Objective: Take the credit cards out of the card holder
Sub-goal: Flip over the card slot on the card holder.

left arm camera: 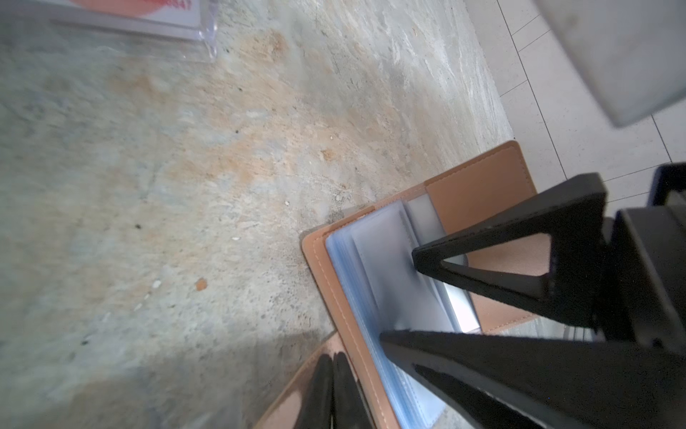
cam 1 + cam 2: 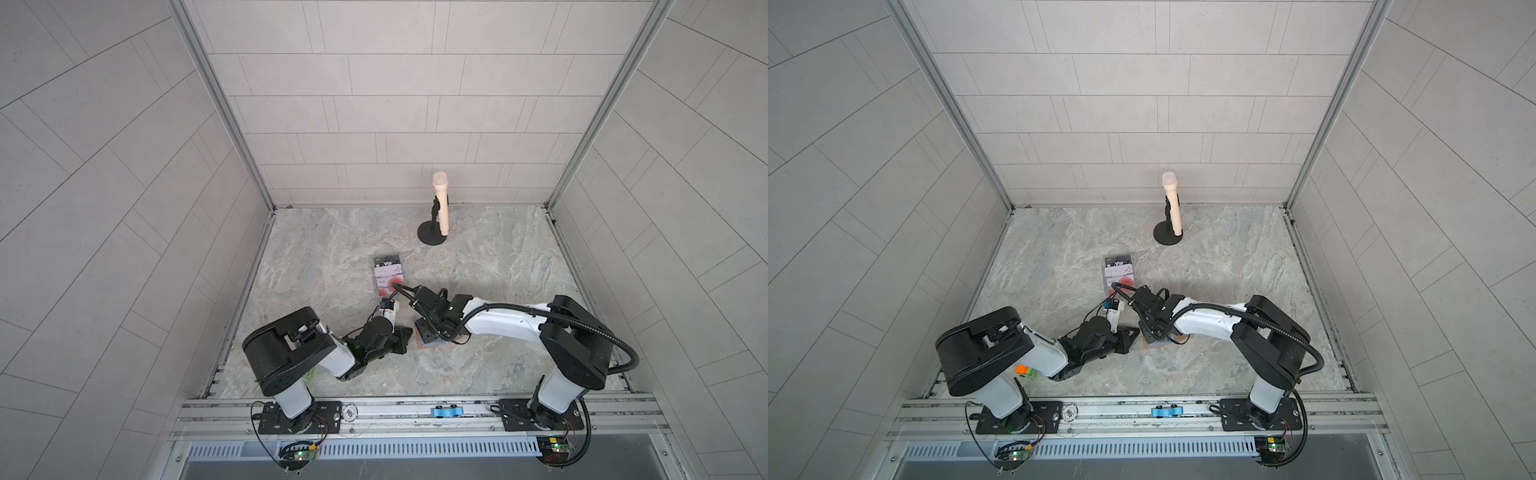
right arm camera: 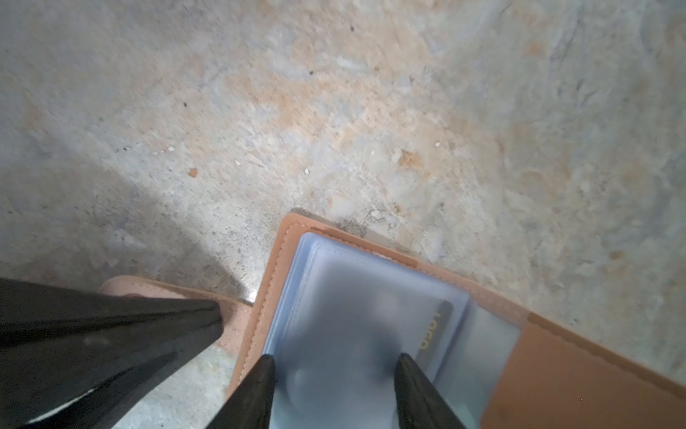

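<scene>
The tan card holder (image 3: 557, 371) lies open on the stone table, mostly hidden under both arms in both top views (image 2: 432, 344). Over its blue-grey sleeves (image 3: 352, 297) my right gripper (image 3: 334, 362) stands open, one fingertip on either side of a blurred sleeve. A grey card with gold letters (image 3: 440, 327) shows inside a sleeve. My left gripper (image 1: 333, 358) is shut, its tip resting on the holder's snap tab (image 3: 237, 319). Further back, three credit cards lie in a clear plastic box (image 2: 388, 276): the dark Vip card (image 2: 386, 263), a pale pink one (image 2: 388, 272) and one with red circles (image 2: 390, 284).
A beige microphone on a black round stand (image 2: 440, 208) is at the back of the table. A poker chip (image 2: 350, 412) and a blue part (image 2: 446, 411) lie on the front rail. An orange and green block (image 2: 1026, 371) sits beside the left arm.
</scene>
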Available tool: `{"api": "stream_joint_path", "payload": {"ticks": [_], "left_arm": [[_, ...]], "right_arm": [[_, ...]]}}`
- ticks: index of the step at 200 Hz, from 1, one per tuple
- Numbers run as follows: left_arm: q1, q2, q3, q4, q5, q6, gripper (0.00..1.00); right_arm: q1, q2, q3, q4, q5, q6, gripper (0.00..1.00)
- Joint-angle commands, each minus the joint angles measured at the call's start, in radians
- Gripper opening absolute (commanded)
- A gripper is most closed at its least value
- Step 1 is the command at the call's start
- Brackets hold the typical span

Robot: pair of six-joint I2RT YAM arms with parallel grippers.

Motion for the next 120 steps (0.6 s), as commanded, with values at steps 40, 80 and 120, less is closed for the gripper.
{"api": "stream_joint_path", "payload": {"ticks": [40, 80, 120], "left_arm": [[-0.001, 0.044, -0.026, -0.081, -0.017, -0.001, 0.09], [-0.001, 0.043, -0.026, -0.084, -0.016, -0.001, 0.09], [0.0, 0.042, -0.024, -0.086, -0.014, 0.001, 0.09]], "right_arm": [[-0.011, -0.047, -0.022, -0.054, 0.03, -0.013, 0.52], [-0.024, -0.078, -0.039, -0.052, 0.02, -0.028, 0.52], [-0.03, -0.094, -0.039, -0.087, 0.073, -0.031, 0.49]]}}
